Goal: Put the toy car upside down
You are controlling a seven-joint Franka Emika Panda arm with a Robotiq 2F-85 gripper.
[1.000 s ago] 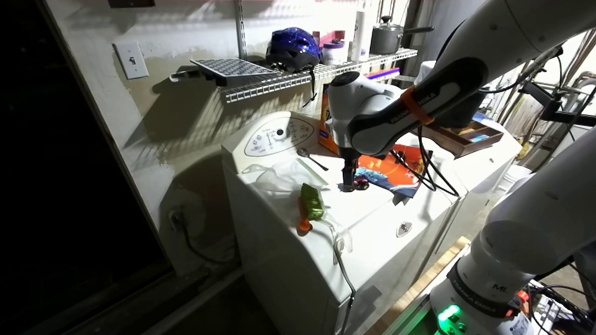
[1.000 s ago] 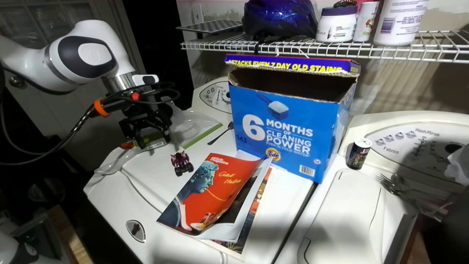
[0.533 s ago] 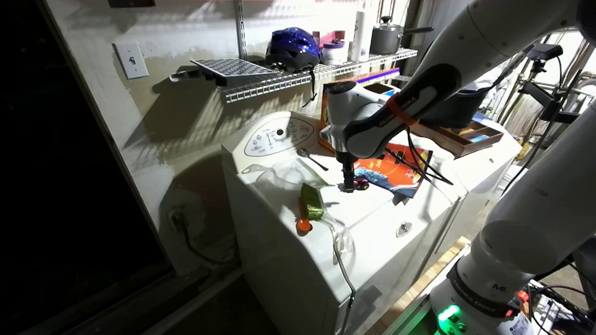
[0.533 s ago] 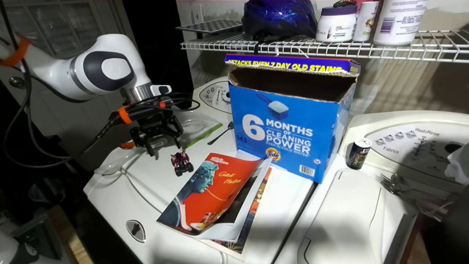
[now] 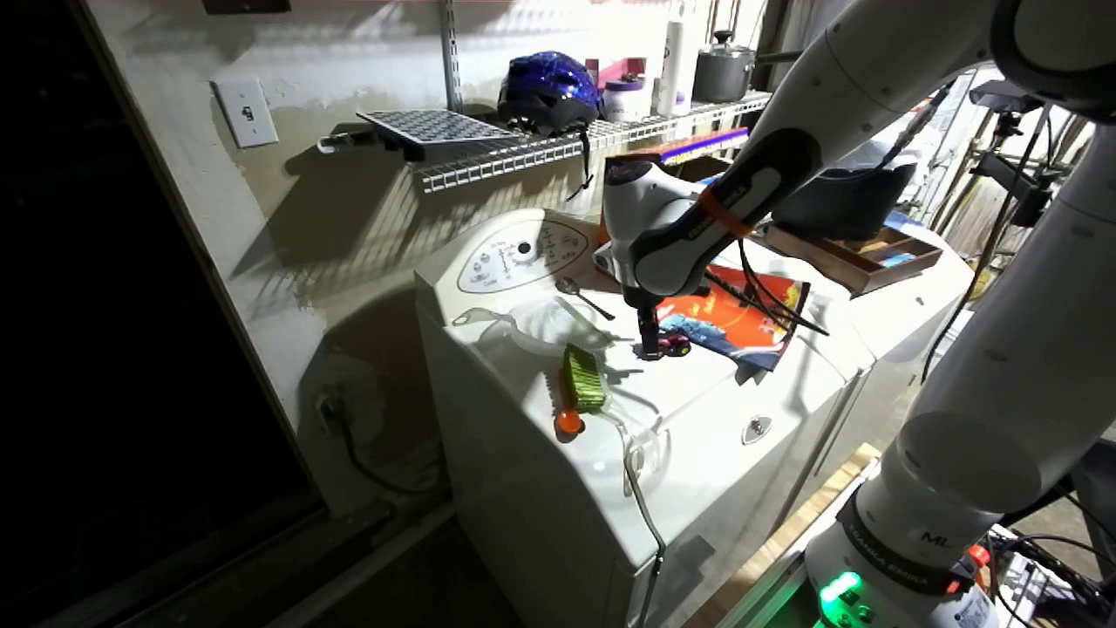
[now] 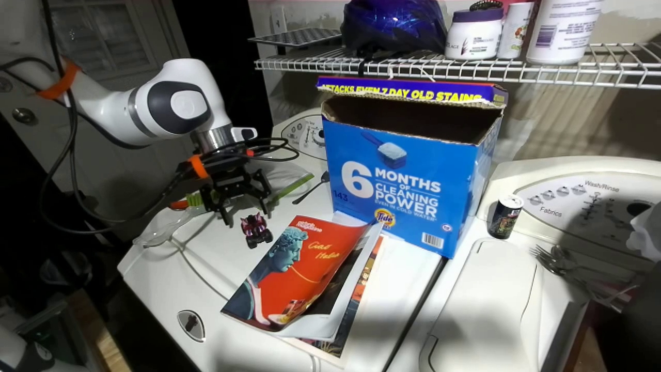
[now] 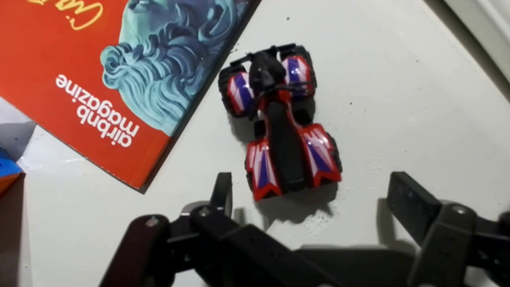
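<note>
Currently, the toy car (image 7: 285,131) stands on its wheels on the white machine (image 6: 155,274), just beside the magazine (image 6: 304,274). The gripper (image 7: 312,195) is spread wide, its fingers (image 7: 410,203) well apart near the toy car's seat end. The detergent box (image 6: 392,196) has its flap up, but its front wall hides the bottom, so its contents cannot be told; in an exterior view the arm (image 5: 789,161) covers much of it. The wooden tray (image 5: 819,266) holds a light blue item (image 5: 896,260) too small to name. On the wire shelf (image 5: 488,167), a lid (image 5: 725,49) hides the inside of the pot (image 5: 725,77). Whether the plastic bag (image 5: 542,325) holds anything is hard to make out.
</note>
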